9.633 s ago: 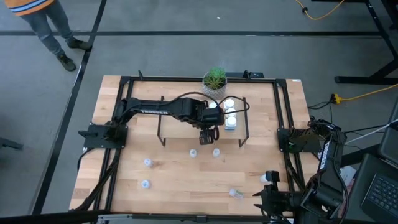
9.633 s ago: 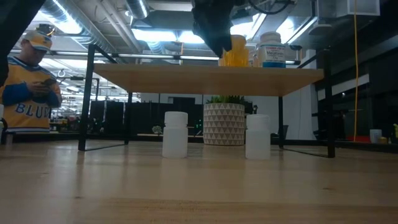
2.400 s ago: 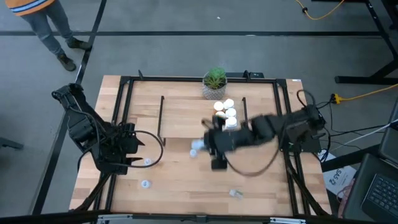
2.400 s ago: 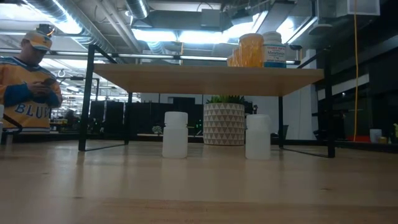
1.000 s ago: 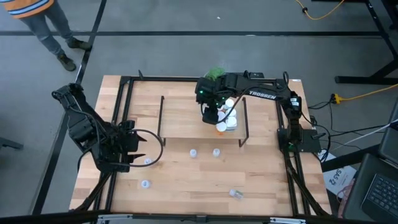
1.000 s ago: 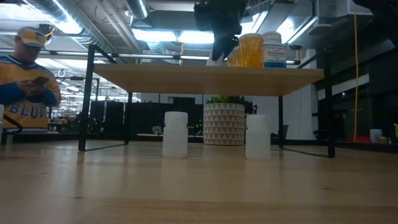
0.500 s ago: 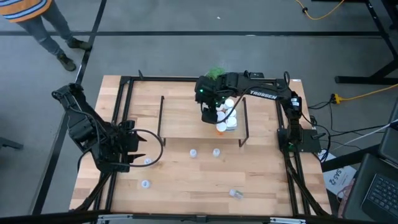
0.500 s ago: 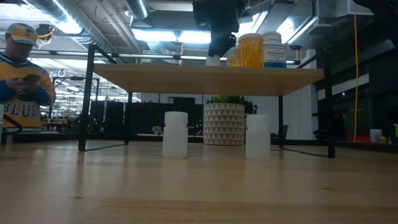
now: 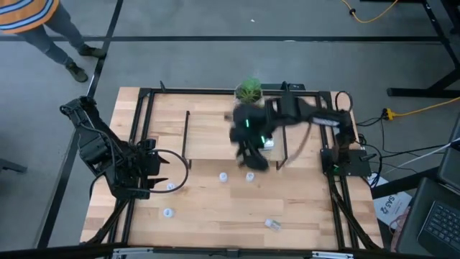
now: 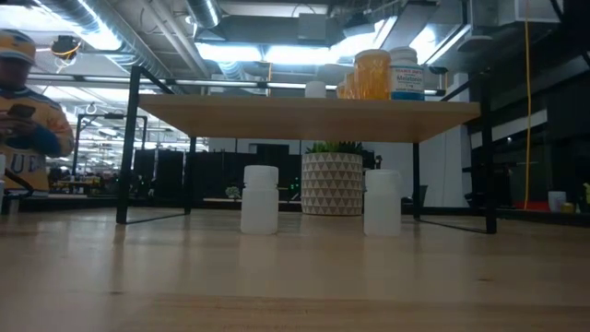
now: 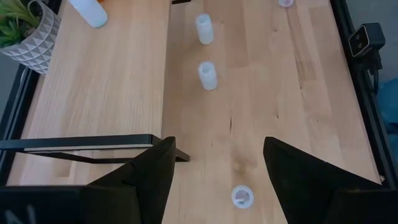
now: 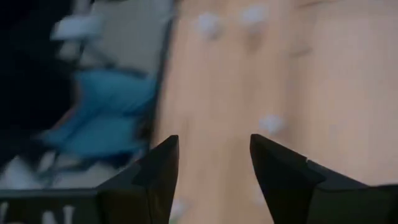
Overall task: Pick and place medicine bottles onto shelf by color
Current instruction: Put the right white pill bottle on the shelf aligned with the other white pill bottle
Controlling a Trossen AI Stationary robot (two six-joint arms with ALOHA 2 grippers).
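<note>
The right claw, fingers parted and holding nothing, is hanging over the shelf front edge, medicine bottles sitting at its three o'clock end, while the left claw is waiting wide open at the tabletop nine o'clock side.

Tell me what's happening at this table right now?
A two-arm robot is sorting medicine bottles onto the shelf. The right gripper is open and empty by the shelf's front edge. Several orange bottles and white ones stand up there; several clear bottles wait on the table. The left gripper is parked open at the left.
</note>
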